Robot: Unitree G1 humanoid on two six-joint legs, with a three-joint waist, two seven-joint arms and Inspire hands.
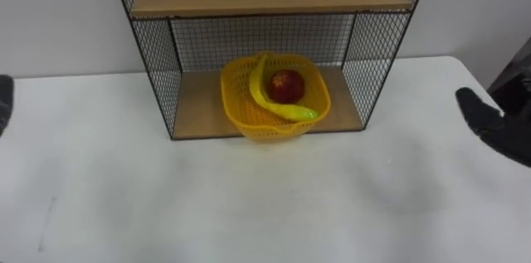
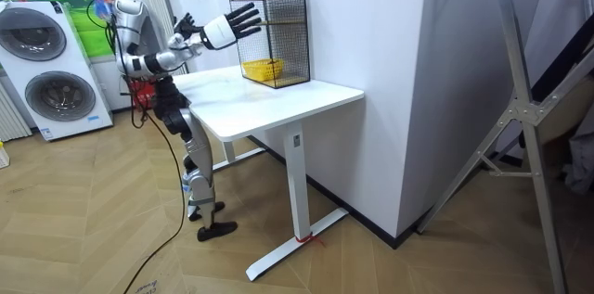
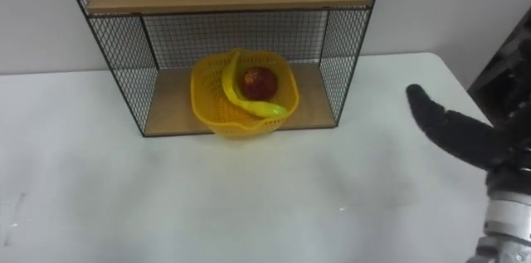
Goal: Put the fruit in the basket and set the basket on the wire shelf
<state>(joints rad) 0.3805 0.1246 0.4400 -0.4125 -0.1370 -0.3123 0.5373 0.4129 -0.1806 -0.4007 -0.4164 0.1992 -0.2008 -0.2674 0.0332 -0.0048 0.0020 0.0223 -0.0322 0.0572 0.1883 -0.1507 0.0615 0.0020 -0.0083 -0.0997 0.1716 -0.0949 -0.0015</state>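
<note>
Room view — right hand (image 2: pixel 237 23), left hand (image 2: pixel 184 27) raised, spread open — apart from basket (image 1: pixel 247 122)

Bright, even indoor light, soft faint shadows

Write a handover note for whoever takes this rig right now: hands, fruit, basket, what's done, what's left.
Left robot hand: open, empty, at the left edge above the table.
Right robot hand: open, empty, to the right of the wire shelf.
Basket: on the shelf's bottom board, with the banana and apple inside.
Done: fruit loaded, basket shelved.
Left: nothing, as far as the views show.
</note>
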